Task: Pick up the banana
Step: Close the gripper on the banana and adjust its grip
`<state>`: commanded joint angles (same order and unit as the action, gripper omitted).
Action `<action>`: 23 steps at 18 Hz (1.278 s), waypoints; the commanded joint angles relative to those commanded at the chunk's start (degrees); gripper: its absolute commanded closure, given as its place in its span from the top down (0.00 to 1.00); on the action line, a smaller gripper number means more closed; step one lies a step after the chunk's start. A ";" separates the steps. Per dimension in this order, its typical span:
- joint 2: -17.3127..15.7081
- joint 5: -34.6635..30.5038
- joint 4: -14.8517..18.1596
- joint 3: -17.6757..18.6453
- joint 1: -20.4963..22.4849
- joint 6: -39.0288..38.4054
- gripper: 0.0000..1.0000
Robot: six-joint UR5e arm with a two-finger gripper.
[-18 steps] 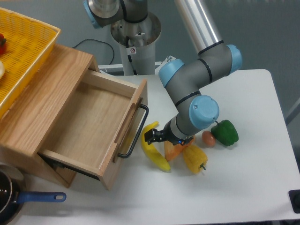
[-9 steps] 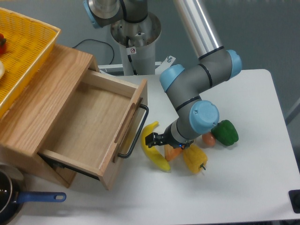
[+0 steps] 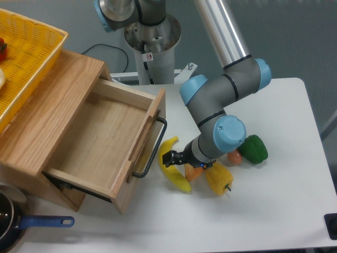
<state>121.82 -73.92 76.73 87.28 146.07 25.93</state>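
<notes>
You are looking at a lab bench: a robot arm [image 3: 221, 100] bolted beside a white table [image 3: 274, 211] holding toy food and a wooden drawer box [image 3: 79, 132].

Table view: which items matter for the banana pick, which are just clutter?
Job:
banana
pincer, at the banana's middle

Clutter:
yellow pepper
green pepper
orange wedge
small orange-brown piece
open drawer
yellow basket
pan
</notes>
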 joint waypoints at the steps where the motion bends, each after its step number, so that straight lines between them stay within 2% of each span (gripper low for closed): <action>1: 0.00 0.00 0.00 0.00 0.00 0.00 1.00; 23: 1.67 0.62 -0.97 0.00 -1.32 -0.35 1.00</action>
<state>123.49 -73.30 75.76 87.28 144.76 25.58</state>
